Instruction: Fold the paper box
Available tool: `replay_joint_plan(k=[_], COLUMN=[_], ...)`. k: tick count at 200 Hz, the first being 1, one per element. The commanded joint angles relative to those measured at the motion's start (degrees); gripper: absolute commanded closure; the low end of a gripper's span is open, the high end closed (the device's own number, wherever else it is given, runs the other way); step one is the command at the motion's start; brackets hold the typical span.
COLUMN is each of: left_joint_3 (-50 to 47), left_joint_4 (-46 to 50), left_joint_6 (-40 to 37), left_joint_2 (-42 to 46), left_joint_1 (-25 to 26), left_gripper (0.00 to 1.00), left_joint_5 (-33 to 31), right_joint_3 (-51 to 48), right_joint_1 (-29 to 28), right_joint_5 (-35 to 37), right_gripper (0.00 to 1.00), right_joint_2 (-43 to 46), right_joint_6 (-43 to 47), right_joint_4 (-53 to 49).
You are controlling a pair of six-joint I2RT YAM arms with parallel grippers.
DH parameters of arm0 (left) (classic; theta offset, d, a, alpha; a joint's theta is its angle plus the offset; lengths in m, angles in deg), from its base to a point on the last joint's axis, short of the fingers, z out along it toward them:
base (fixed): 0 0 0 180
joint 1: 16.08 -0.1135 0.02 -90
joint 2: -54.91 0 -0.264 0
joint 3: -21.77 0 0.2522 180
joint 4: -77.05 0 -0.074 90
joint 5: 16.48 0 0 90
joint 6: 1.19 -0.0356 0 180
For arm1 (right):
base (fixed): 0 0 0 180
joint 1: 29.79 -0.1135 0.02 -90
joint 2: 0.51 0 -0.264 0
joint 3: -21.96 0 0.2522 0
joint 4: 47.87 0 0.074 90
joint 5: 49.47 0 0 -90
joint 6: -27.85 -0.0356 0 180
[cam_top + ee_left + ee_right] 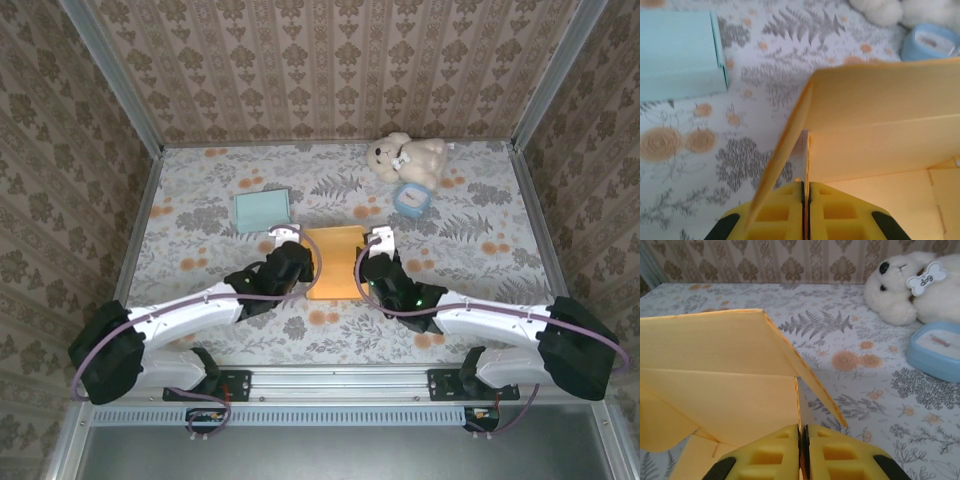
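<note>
Flower-patterned table (200, 330) under yellow paper box (335, 262), teal box (262, 209), white plush dog (405, 157), small blue tin (410, 198).

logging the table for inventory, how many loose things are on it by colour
yellow paper box: 1
mint box: 1
blue tub: 1
white plush dog: 1
total: 4

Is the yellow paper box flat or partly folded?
Partly folded: the paper box has its far wall raised and side flaps lifted.
</note>
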State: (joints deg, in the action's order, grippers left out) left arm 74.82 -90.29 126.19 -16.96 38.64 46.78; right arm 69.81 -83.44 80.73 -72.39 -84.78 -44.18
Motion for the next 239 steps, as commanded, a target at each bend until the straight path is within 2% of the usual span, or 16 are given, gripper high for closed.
replay_joint_plan(k=[1, 29, 73, 115, 189, 239], left_joint_3=[3.44, 5.52, 7.03, 4.09, -3.32, -5.72], left_joint_4=[-6.04, -11.41, -18.95, -24.08, -32.09, -33.90], left_joint_6=[-3.13, -8.09, -15.27, -13.90, -10.43, -10.19], left_joint_2=[-1.97, -7.35, -14.69, -15.49, -15.76, -15.39], left_joint_1=[0.11, 0.02, -0.44, -0.63, -0.41, 2.70], left_gripper=[0.91, 0.91, 0.91, 0.92, 0.92, 0.93], left_joint_5=[-5.52, -8.26, -9.70, -8.68, -8.15, -11.79], right_joint_3=[2.35, 5.43, 7.04, 4.82, 0.35, -3.14], right_joint_1=[0.87, 3.71, 6.57, 6.59, 6.63, 6.54], right_joint_5=[3.96, 1.72, -1.74, -2.24, -1.62, -1.24], right_gripper=[0.88, 0.88, 0.88, 0.89, 0.89, 0.88], right_joint_2=[-2.85, -9.57, -16.89, -19.22, -18.39, -18.06], right_joint_6=[1.79, 6.10, 6.83, 5.94, 2.53, 0.01], right_joint_4=[7.30, 11.23, 16.32, 19.89, 21.88, 23.53])
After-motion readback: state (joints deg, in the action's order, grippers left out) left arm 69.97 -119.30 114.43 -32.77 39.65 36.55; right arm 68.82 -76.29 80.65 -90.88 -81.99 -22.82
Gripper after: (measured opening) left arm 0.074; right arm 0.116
